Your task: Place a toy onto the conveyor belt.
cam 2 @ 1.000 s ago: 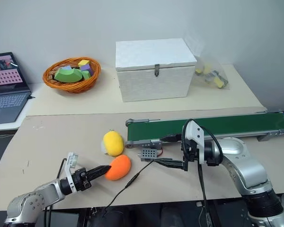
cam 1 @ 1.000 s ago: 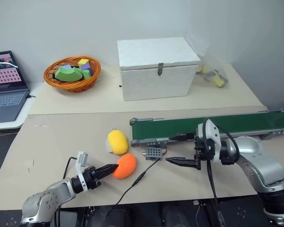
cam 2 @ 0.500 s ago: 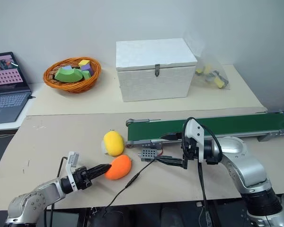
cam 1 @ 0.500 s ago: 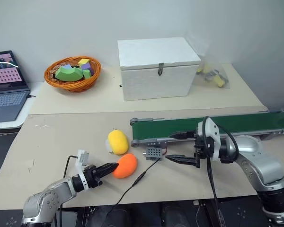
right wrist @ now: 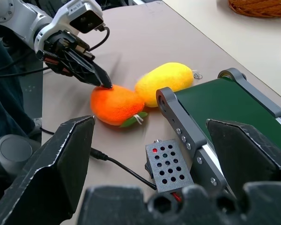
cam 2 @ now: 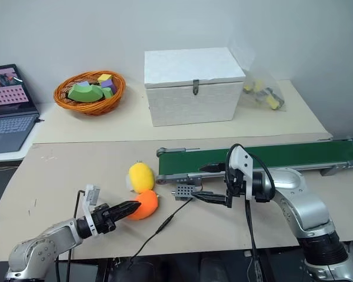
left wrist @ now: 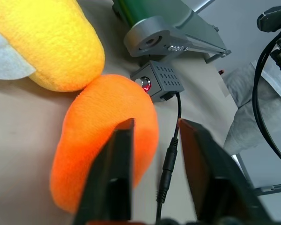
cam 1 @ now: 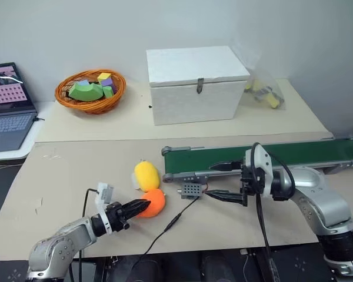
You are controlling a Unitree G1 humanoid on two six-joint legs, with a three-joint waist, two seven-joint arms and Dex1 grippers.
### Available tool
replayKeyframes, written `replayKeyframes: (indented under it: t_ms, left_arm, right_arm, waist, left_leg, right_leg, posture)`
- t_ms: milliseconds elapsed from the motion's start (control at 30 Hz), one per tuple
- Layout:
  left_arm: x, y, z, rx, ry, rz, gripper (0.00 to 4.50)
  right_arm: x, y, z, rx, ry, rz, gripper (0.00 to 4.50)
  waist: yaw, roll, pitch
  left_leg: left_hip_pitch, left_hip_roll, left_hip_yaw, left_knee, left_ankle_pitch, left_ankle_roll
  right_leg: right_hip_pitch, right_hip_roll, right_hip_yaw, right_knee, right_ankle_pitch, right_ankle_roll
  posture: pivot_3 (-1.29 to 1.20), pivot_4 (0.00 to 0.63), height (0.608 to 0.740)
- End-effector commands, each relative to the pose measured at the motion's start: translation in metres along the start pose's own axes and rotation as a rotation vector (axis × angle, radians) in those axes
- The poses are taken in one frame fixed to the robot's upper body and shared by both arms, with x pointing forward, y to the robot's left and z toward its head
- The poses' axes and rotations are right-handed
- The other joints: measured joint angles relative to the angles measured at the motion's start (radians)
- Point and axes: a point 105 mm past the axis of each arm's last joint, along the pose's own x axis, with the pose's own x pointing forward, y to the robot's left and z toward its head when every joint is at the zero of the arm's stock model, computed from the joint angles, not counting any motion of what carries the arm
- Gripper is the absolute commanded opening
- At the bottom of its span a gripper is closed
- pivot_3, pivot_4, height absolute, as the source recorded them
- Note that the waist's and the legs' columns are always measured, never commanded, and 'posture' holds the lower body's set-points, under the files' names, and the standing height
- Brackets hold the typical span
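**Orange toy on the table, left gripper's fingertips at its side**

The toy (cam 1: pixel 152 203), a small rounded orange plush, lies on the beige table (cam 1: pixel 65 176) in the lower centre-left of the head view. It is off the conveyor belt (cam 1: pixel 270 154), below and to the left of the belt's left end. A yellow plush (cam 1: pixel 146 175) sits just above it, and in the left wrist view the two touch.

The left gripper (cam 1: pixel 140 207) reaches in from the lower left, its tips at the toy's left side. In the left wrist view its two black fingers (left wrist: pixel 113 168) stand apart, one lying over the orange plush and the other beside its edge, so the jaws are slightly parted and not pressed shut on it. The right wrist view shows the tips resting on the top of the toy.

A small grey box (cam 1: pixel 190 190) with a perforated face sits by the belt's left roller, right of the toy. A black cable (cam 1: pixel 174 222) runs from it toward the bottom edge.

The right gripper (cam 1: pixel 216 181) hangs right of the box, pointing left. Its jaws are wide apart, one finger over the belt's front edge and one lower over the table, with nothing between them.

The dark green belt in its grey frame runs from centre to the right edge. Behind it stands a white box (cam 1: pixel 195 83) with a latch. A wicker basket (cam 1: pixel 90 91) of foam blocks is at upper left, a laptop (cam 1: pixel 7 106) at the left edge, and a clear bag (cam 1: pixel 262 91) at upper right.
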Motion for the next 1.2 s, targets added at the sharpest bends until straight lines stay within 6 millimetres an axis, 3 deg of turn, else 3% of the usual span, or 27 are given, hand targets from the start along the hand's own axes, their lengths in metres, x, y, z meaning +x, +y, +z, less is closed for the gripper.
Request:
replayKeyframes:
  t_ms: [33,167,433,767,933,1200]
  left_arm:
    - [-0.004,-0.002,0.012,0.036,-0.046,-0.018,3.20]
    - [-0.017,0.002,0.025,0.046,-0.087,-0.025,4.47]
    - [-0.026,0.011,0.040,0.088,-0.101,-0.012,4.47]
    - [0.003,0.028,-0.003,0.125,0.101,-0.005,4.47]
    - [0.009,0.033,-0.004,0.112,0.103,-0.017,4.47]
    - [0.012,0.023,-0.005,0.078,0.106,-0.057,4.47]
  right_arm:
    - [-0.003,-0.001,0.010,-0.051,-0.022,-0.011,4.50]
    - [-0.003,-0.001,0.009,-0.050,-0.021,-0.014,4.50]
    - [-0.002,-0.002,0.009,-0.050,-0.023,-0.017,4.50]
    - [-0.007,-0.002,0.015,-0.063,-0.032,-0.033,4.50]
    - [-0.009,-0.004,0.016,-0.071,-0.031,-0.047,4.50]
    - [-0.010,-0.004,0.017,-0.072,-0.035,-0.061,4.50]
  waist:
    - [0.000,0.000,0.000]
    - [-0.001,0.000,0.000]
    - [0.000,0.000,0.000]
    - [0.001,0.000,0.000]
    - [0.003,0.000,0.000]
    - [0.009,0.000,0.000]
  left_leg:
    - [0.000,0.000,0.000,0.000,0.000,0.000]
    - [0.000,0.000,0.000,0.000,0.000,0.000]
    - [0.000,0.000,0.000,0.000,0.000,0.000]
    - [-0.002,0.000,0.000,0.000,0.000,0.000]
    - [-0.002,0.000,0.000,0.000,0.000,0.000]
    - [-0.003,0.000,0.000,0.000,0.000,0.000]
  right_leg:
    - [0.000,0.000,0.000,0.000,0.000,0.000]
    - [0.000,0.000,0.000,0.000,0.000,0.000]
    - [0.000,0.000,0.000,0.000,0.000,0.000]
    - [-0.002,0.000,0.000,-0.001,0.000,0.000]
    - [-0.002,0.000,-0.001,0.000,0.000,0.000]
    - [-0.002,-0.001,-0.001,-0.001,0.000,0.000]
  posture:
    - [0.00,0.150,0.740]
    - [0.00,0.150,0.740]
    - [0.00,0.150,0.740]
    - [0.00,0.150,0.740]
    - [0.00,0.150,0.740]
    - [0.00,0.150,0.740]
